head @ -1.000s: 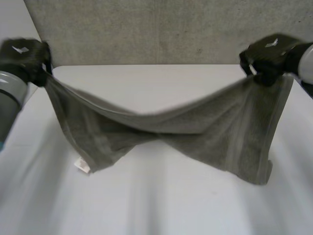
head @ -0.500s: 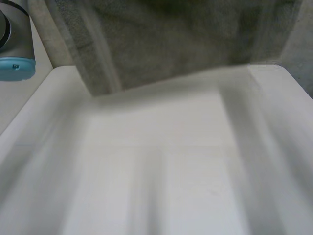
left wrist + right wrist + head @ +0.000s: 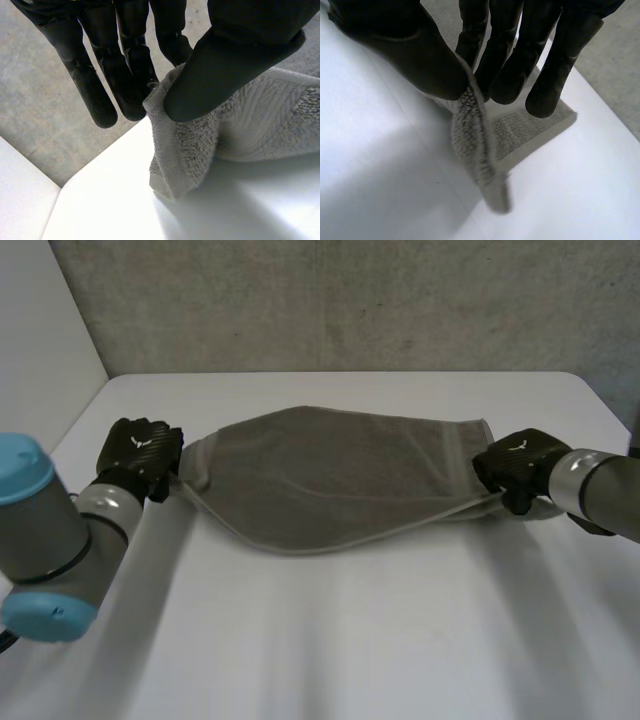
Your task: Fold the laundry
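- The white table had rounded far corners at 11 and 1 o'clock. Its near half, toward 6 o'clock, was bare.
- 1 grey towel lay on it, stretched across the far half from 9 o'clock to 3 o'clock.
- The towel's near hem bowed toward 6 o'clock, and its far edge bulged toward 12 o'clock.
- The middle of the cloth rested flat on the tabletop. The 2 ends, at 9 and 3 o'clock, were raised off it.
- In the left wrist view, the raised end hung in a bunched fold whose lowest part touched the table.
- In the right wrist view, the other end hung from the right gripper's fingers above the tabletop.
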